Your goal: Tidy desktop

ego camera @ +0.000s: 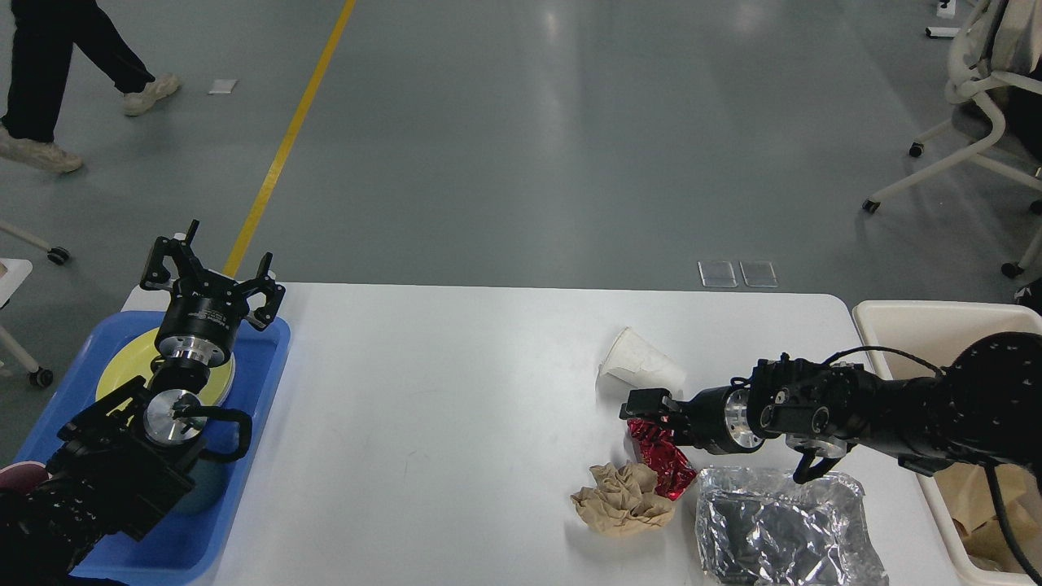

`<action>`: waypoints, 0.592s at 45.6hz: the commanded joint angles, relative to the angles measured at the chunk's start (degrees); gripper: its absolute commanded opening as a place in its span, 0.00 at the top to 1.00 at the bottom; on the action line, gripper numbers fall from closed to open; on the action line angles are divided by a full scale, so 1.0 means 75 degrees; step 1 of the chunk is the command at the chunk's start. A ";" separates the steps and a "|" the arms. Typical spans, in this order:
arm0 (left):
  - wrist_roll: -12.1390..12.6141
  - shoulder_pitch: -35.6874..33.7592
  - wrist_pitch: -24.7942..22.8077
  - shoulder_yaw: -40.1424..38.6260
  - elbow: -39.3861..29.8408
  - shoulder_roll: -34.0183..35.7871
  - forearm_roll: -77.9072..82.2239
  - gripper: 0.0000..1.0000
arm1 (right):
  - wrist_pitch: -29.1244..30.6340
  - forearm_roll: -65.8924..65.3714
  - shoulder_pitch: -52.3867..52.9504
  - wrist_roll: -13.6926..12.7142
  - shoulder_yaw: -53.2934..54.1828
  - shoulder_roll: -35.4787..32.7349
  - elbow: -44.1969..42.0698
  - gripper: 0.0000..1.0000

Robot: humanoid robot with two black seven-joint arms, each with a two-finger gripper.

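Desktop: the desktop [456, 407], a large white tabletop with rounded corners, fills the lower middle of the view, with grey floor beyond its far edge.
Left arm: it comes in from the lower left and rises over a blue tray [244, 488] that sits at the table's left end.
Left claw: the left gripper [213, 273] points up and away, above the tray's far edge; its two fingers are spread apart and hold nothing.
Tray contents: a yellow plate [122, 366] lies flat in the tray, partly hidden by the arm; a dark teal cup [203, 484] shows under the arm.
Right arm: it reaches in from the right edge, lying low across the table's right part.
Right claw: the right gripper [643, 411] sits at the top end of a crumpled red wrapper [663, 460]; the fingers are dark and seen end-on, so I cannot tell whether they are open or closed, nor whether they hold the wrapper.
White paper cup: the paper cup [639, 366] lies on its side just behind the right gripper.
Brown paper: a crumpled paper ball [620, 500] lies touching the wrapper's left side.
Foil: a crumpled foil container [781, 525] sits at the near right, just beside the wrapper.
Bin: a cream bin [904, 321] stands off the table's right end, with brown paper inside.
Background: a person's legs [49, 73] at top left, a yellow floor line [285, 146], a chair [977, 106] at top right.
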 commanded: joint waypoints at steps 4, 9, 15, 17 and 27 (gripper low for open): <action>-0.0011 0.0000 0.0000 0.0000 0.0000 0.0001 0.0000 0.03 | 0.0035 0.0002 -0.0002 0.0003 -0.0012 0.0024 0.0012 0.00; 0.0001 0.0000 0.0000 0.0000 0.0000 0.0001 0.0000 0.03 | -0.0012 -0.0009 0.0010 0.0003 -0.0012 0.0059 0.0001 0.04; 0.0001 0.0000 0.0000 0.0000 0.0000 0.0001 0.0000 0.03 | 0.0000 -0.0009 0.0033 0.0003 -0.0012 0.0082 0.0001 0.28; -0.0011 0.0000 0.0000 0.0000 0.0000 -0.0011 0.0000 0.03 | 0.0023 -0.0009 0.0057 0.0003 -0.0024 0.0082 0.0012 0.43; -0.0011 0.0000 0.0000 0.0000 0.0000 0.0001 0.0000 0.03 | 0.0093 -0.0021 0.0080 0.0003 -0.0024 0.0083 0.0024 0.83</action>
